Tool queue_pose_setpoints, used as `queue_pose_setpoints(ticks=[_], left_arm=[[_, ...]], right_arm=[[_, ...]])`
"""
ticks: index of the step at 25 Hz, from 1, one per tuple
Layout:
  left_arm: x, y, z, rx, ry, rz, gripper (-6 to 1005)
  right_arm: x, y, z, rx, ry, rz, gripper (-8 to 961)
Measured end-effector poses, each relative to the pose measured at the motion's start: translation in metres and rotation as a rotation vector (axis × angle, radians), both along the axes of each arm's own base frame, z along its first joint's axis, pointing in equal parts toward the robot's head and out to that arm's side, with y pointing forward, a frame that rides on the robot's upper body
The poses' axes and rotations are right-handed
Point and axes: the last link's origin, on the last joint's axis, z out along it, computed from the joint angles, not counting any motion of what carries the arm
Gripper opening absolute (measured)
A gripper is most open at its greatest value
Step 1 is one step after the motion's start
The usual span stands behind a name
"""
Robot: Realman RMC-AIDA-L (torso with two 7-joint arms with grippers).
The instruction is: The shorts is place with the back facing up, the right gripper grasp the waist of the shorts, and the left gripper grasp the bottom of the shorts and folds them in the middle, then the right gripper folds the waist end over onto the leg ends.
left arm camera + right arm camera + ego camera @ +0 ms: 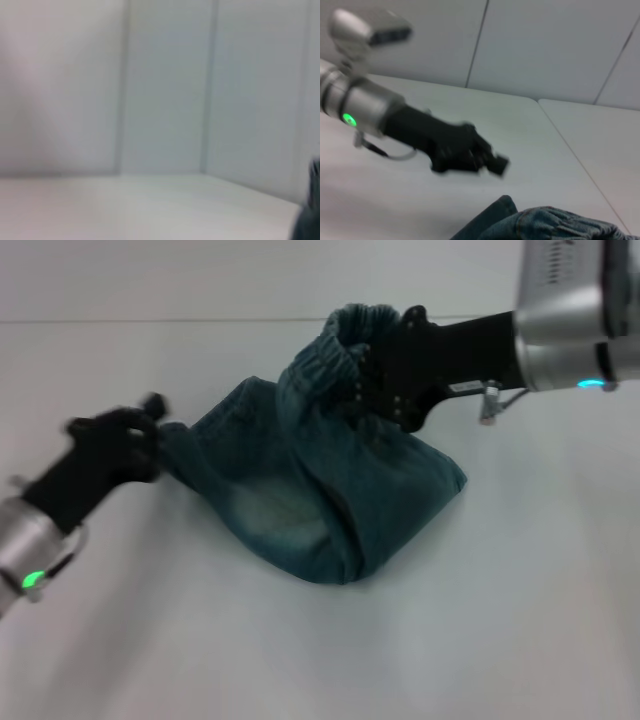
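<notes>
On the white table (480, 640) the denim shorts (320, 500) lie bunched in a heap near the centre, their ribbed waistband (335, 350) lifted clear of the surface at the far side. The right gripper (375, 375) reaches in from the far right and is clamped on that waistband, holding it raised above the rest of the fabric. The left gripper (150, 435) sits at the left of the heap, right at the leg end of the shorts, where the cloth is drawn out toward it; whether its fingers are closed on the fabric cannot be told. In the right wrist view the left gripper (490, 160) hovers just beyond the denim edge (545, 225).
</notes>
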Motion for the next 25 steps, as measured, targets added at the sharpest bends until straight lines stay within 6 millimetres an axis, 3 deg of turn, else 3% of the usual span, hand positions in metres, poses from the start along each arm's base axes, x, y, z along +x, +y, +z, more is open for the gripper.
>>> queue_pose_setpoints(ticks=[7,19,25], left_arm=[[-0.020,-0.031,0.035,0.124,-0.043,-0.015,10],[-0.030,-0.050,0.042,0.112,-0.082,-0.001,11],[-0.032,-0.052,0.041,0.104,-0.080,0.003,12]], right_arm=[[-0.011,0.019,-0.027,-0.009,-0.023,-0.010,128],[-0.022,0.040,-0.079,0.035,-0.150,0.004,143],[-0.028,0.040,-0.078,0.048,-0.123,0.036,374]])
